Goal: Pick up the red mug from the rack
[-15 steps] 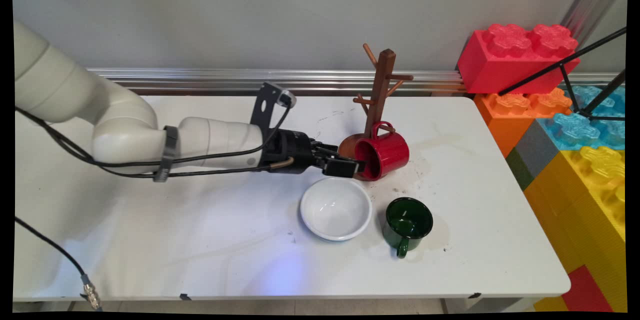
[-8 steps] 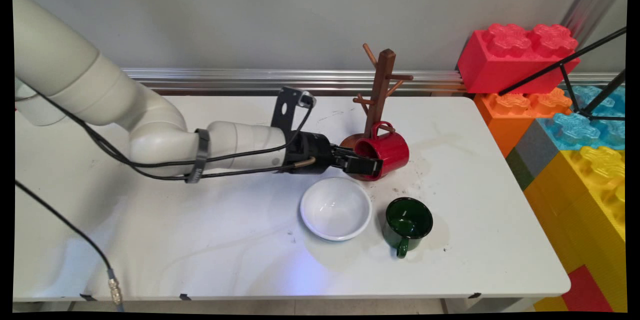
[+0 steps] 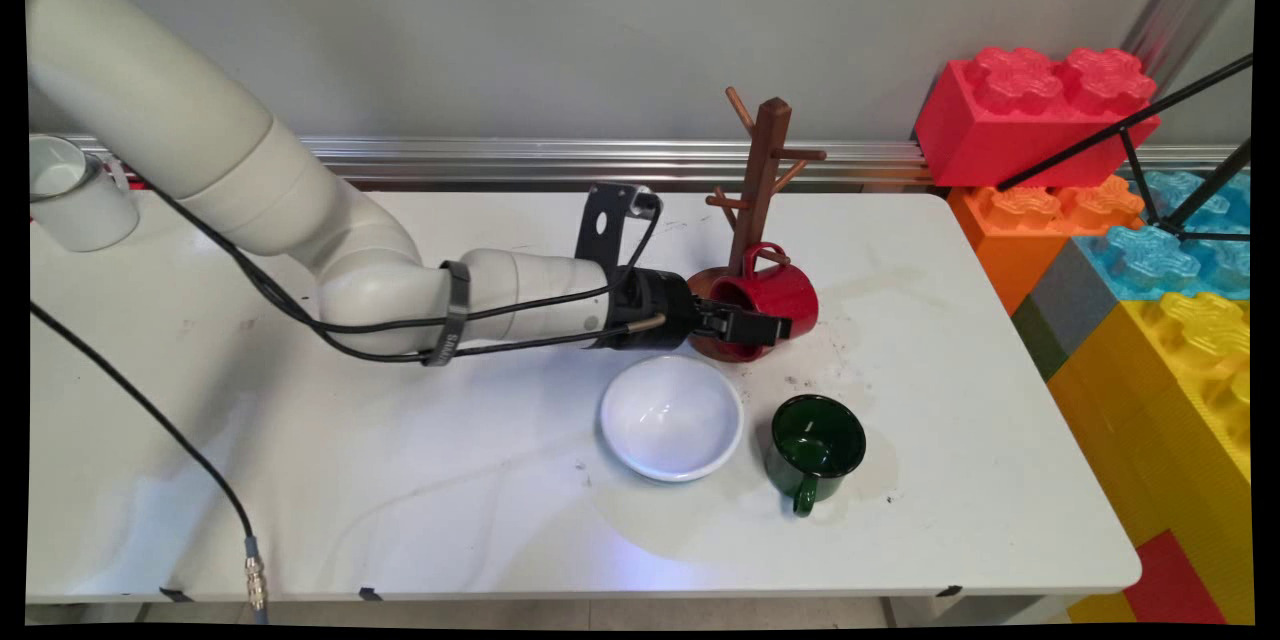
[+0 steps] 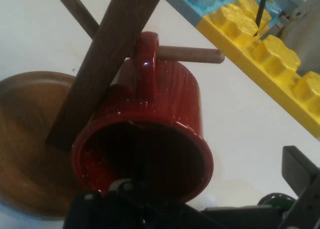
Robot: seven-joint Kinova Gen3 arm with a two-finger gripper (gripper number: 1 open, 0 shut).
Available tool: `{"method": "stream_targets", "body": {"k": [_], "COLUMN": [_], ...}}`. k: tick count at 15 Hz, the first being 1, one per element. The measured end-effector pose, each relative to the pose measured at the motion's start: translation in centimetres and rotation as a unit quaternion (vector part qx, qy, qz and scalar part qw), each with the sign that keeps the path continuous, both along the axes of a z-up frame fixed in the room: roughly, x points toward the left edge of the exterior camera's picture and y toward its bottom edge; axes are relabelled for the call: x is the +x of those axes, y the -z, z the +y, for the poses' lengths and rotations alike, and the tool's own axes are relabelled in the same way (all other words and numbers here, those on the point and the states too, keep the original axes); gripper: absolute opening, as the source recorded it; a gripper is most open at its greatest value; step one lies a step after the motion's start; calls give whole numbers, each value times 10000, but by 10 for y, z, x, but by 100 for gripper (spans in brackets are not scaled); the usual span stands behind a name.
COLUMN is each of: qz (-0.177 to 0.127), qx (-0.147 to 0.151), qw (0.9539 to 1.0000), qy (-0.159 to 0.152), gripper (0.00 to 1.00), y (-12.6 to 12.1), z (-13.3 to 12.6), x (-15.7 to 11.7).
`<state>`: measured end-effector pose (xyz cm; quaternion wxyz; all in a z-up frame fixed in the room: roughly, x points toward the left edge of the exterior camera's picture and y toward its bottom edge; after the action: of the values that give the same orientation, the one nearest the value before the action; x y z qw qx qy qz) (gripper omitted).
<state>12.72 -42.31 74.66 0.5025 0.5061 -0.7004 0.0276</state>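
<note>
The red mug [image 3: 768, 300], hung by its handle on the wooden mug tree [image 3: 757, 182], is straddled at its rim by the spread fingers [image 3: 775, 328], not yet clenched.

Light is bright and even from overhead across the white table [image 3: 480, 480], with soft, pale shadows under the arm and beside the bowl [image 3: 671, 417] and green mug [image 3: 815, 448]. The hand view is softer: the red mug [image 4: 150, 139] carries a small glint on its handle, its inside dark.
</note>
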Motion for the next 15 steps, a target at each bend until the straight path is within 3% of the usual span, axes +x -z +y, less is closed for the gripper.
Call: {"method": "stream_targets", "body": {"k": [15], "qz": [249], "qx": [239], "qw": [9992], "qy": [-225], "gripper": [100], "y": [17], "z": [-24], "x": [-26]}}
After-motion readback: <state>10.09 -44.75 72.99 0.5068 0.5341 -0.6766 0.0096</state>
